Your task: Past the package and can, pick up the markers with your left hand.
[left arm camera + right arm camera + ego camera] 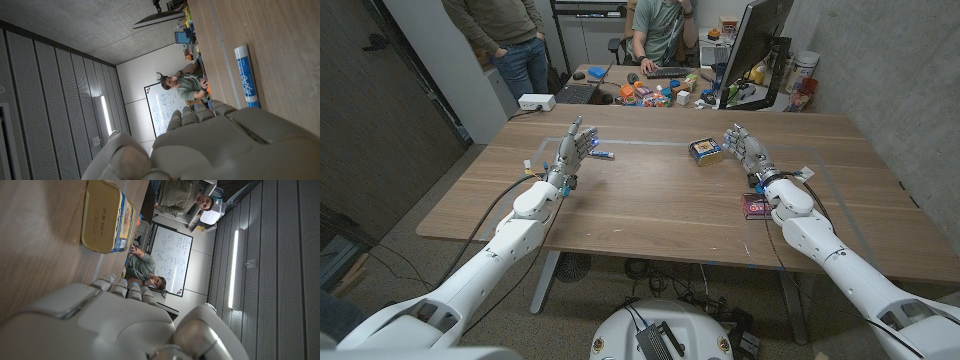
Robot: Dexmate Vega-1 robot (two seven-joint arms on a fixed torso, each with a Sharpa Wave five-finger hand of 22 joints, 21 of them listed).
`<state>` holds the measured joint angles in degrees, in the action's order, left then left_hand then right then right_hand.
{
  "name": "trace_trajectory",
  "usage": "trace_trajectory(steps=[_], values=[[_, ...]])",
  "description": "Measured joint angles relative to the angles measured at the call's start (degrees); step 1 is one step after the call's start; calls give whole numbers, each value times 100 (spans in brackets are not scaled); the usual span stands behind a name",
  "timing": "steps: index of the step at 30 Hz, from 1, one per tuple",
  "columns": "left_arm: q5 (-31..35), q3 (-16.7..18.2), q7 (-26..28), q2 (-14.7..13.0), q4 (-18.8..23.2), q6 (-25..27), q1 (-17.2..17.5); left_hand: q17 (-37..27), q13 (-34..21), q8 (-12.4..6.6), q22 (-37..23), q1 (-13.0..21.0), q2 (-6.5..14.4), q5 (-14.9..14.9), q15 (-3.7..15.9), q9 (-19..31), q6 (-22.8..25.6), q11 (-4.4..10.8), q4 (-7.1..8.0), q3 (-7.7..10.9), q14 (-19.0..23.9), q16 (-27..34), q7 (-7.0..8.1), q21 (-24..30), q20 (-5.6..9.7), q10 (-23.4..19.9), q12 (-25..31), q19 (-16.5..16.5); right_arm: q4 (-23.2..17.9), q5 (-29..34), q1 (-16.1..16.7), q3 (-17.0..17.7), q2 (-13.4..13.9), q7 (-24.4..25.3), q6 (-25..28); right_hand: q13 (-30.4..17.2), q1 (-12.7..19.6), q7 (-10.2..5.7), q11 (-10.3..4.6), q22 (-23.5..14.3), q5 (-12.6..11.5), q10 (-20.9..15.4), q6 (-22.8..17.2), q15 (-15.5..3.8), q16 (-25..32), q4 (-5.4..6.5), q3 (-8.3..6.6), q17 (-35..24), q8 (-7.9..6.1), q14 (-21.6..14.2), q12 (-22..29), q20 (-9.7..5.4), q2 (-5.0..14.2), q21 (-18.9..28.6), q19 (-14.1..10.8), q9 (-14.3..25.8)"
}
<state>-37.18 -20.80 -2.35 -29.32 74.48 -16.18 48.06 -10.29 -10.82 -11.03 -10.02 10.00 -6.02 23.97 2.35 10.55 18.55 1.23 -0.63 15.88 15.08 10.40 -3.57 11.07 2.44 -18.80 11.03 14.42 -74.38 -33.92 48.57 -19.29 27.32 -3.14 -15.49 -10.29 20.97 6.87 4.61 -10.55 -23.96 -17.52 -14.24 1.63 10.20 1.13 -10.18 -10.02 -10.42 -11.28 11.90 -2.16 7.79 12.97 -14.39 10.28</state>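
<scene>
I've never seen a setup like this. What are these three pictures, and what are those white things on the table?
The white things are a robot's two arms, each ending in a hand. The wide picture looks down from a camera on its head. The other two come from cameras on its wrists, looking along each hand, so the room appears turned. The left hand is raised with fingers spread, holding nothing, next to a blue and white marker. The right hand is also empty, beside a flat can. A small package lies near the right wrist. People sit or stand at a cluttered desk behind the table.
</scene>
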Motion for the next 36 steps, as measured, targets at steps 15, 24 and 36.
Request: trace_trajectory(steps=[15, 24, 36], values=[[431, 76, -153, -88, -76, 153, -128, 16, 0, -22, 1, 588, 46, 66, -13, -1, 31, 63, -340, 192, 42, 23, 31, 0, 0, -63, 23, -1, 22, 901, 181, 1118, -961, -577, 354, 1, 13, 20, 0, 1, 3, 0, -20, 0, 0, -2, 2, -12, 0, 1, 0, 0, 14, 0, 0, -1], [1244, -164, -363, -241, -643, -136, -670, 0, 1, -45, -27, 1222, 76, 115, -11, 26, 131, 239, -707, 383, 302, 89, 176, 41, -222, -152, 23, 150, 4, 1259, 254, 1543, -1367, -788, 478, 1, 12, 20, 0, 1, 3, 1, -20, -2, 0, -2, 3, -26, 0, -1, -1, 0, 14, 0, 1, -1], [2200, -704, -1109, 40, -2728, -1311, -2044, 1, -27, -44, -26, 1297, 106, 115, -39, 26, 141, 299, -731, 408, 329, 88, 247, 41, -393, -174, 63, 164, -131, 1728, 336, 1794, -1716, -689, 566, 2, 12, 20, 22, 2, 3, -22, -20, -21, 0, -2, 3, -25, 0, -19, -1, 0, 14, 0, 1, -2]])
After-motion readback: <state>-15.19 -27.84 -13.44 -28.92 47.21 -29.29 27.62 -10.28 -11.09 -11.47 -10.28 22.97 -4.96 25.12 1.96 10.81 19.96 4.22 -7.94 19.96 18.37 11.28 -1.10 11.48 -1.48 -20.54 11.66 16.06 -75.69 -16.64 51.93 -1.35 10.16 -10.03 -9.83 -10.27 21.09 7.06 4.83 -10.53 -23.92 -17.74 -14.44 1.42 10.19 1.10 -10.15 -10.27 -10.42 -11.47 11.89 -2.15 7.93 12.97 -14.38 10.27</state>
